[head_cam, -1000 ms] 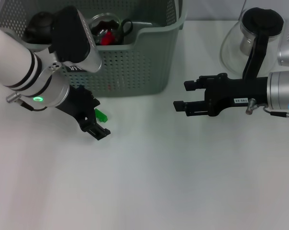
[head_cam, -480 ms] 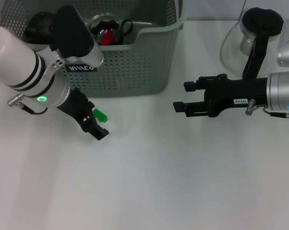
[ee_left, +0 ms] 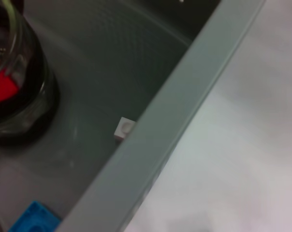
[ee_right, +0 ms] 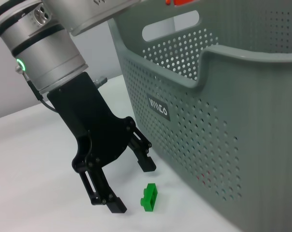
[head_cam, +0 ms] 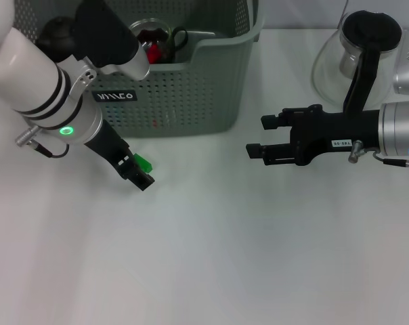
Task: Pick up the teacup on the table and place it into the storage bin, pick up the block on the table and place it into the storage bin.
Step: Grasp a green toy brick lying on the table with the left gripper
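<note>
As left arm reaches in, I see left claw wide, empty; green block on table just beyond fingertips, beside bin. Grasp pending. Right claw open, idle.

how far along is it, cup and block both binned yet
Partly. A glass teacup already sits in the storage bin. The green block is not yet in: it lies on the table in front of the bin, just beyond the open fingertips of the left gripper. The right gripper hovers open to the side.
</note>
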`<state>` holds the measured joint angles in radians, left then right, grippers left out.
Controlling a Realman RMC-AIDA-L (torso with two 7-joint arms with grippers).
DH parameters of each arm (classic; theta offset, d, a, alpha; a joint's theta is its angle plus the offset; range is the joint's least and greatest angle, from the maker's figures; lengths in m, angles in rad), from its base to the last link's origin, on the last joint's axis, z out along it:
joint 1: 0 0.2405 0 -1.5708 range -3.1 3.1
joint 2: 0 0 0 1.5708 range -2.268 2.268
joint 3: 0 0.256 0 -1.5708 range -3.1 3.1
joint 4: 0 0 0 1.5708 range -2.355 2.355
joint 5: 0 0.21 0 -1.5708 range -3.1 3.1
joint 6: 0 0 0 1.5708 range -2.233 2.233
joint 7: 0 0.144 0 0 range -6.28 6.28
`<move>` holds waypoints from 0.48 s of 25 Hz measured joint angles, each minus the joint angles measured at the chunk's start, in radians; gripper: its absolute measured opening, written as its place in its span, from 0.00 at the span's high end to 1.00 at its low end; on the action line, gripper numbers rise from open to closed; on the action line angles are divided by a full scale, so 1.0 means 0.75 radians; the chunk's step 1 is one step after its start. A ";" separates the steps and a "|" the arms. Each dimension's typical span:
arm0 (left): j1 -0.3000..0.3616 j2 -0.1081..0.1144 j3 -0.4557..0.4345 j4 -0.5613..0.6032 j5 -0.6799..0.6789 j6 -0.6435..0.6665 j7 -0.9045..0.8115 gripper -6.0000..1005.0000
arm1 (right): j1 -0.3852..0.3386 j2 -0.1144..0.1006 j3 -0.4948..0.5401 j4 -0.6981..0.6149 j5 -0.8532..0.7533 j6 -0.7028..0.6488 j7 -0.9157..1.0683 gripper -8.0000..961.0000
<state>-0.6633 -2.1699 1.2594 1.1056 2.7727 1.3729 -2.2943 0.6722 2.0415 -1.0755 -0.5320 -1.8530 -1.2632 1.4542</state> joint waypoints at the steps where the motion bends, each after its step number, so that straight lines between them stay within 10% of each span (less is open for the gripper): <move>1: -0.003 0.000 0.000 -0.004 0.000 0.001 -0.003 0.10 | 0.000 0.000 0.000 0.000 0.000 0.000 0.000 0.20; 12: -0.013 -0.001 0.015 -0.008 -0.002 0.034 -0.083 0.10 | 0.002 -0.002 -0.004 0.000 0.000 -0.006 0.000 0.20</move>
<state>-0.6733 -2.1708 1.2703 1.0998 2.7714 1.3984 -2.3567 0.6736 2.0402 -1.0788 -0.5322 -1.8530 -1.2674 1.4542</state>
